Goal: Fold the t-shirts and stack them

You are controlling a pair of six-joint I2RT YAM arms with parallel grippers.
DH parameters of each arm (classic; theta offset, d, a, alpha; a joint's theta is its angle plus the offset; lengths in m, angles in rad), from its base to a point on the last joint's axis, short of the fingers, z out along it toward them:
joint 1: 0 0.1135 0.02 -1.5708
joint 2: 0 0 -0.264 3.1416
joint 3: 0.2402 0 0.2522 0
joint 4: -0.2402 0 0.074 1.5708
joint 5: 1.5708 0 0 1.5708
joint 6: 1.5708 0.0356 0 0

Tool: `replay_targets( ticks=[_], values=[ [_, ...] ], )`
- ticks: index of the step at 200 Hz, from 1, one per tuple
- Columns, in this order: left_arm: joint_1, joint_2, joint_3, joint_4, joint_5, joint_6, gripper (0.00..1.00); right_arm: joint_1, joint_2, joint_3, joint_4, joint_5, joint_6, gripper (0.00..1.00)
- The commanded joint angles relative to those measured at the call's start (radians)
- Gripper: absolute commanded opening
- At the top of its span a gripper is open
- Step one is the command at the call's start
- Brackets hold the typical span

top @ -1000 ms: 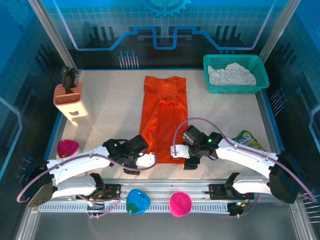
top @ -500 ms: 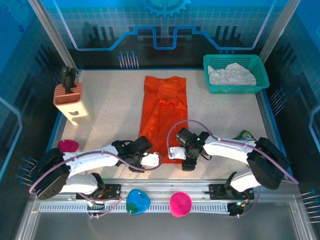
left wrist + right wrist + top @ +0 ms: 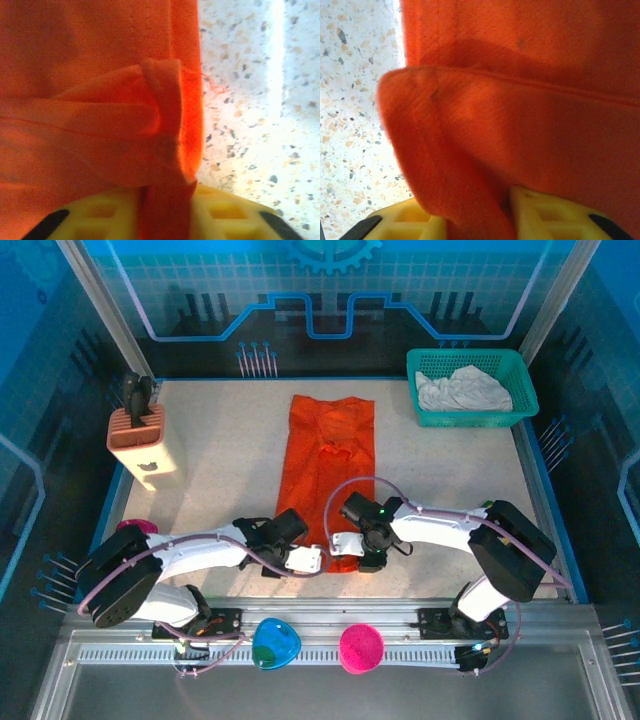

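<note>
Tabletop of speckled stone is lying under everything I am working over. On it the orange t-shirt is stretching as a long narrow strip from the far middle down toward my bases, its near end bunching where my two arms are meeting. My left gripper is biting that near hem from the left, jaws pinched together on a folded tuck of orange cloth. My right gripper is clamping the same hem just beside it, a thick rounded fold of cloth running down between its jaws.

At the far right corner the teal basket is holding the off-white t-shirt, crumpled, well apart from the orange one. At the far left a peach block with dark handles is standing upright. A green packet is lying just beside my right arm. Near my left arm a pink bowl is peeking out, partly hidden. On the rail by my bases a blue bowl and another pink bowl are sitting side by side
</note>
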State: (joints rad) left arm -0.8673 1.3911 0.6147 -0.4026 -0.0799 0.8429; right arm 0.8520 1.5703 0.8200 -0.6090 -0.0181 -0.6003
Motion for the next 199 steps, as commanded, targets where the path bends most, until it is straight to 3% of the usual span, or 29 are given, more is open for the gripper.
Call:
replay_targets(
  ticks=[1,5,14,30,89,130,163,199],
  values=[
    [0.017,0.081,-0.001,0.196,-0.138,-0.023,0.12,0.006,0.028,-0.015,0.039,0.036,0.003,0.25],
    [0.013,0.080,-0.001,0.191,-0.139,-0.027,0.12,0.005,0.023,-0.018,0.036,0.035,0.002,0.23],
    [0.006,0.071,-0.001,0.182,-0.143,-0.032,0.00,0.005,0.010,-0.021,0.030,0.035,0.003,0.16],
    [-0.013,0.040,-0.001,0.152,-0.152,-0.044,0.00,0.001,-0.015,-0.020,0.010,0.030,0.005,0.00],
    [-0.101,-0.201,0.003,-0.042,-0.166,-0.078,0.00,0.002,-0.237,-0.036,-0.080,0.023,0.018,0.00],
    [-0.098,-0.302,0.046,-0.087,-0.206,-0.049,0.00,-0.031,-0.357,0.006,-0.080,0.054,0.043,0.00],
    [-0.020,-0.277,0.106,-0.060,-0.205,0.008,0.00,-0.100,-0.331,0.096,-0.061,0.119,0.047,0.00],
    [0.124,-0.219,0.190,0.024,-0.114,0.094,0.00,-0.188,-0.258,0.194,-0.035,0.138,0.030,0.00]
  ],
)
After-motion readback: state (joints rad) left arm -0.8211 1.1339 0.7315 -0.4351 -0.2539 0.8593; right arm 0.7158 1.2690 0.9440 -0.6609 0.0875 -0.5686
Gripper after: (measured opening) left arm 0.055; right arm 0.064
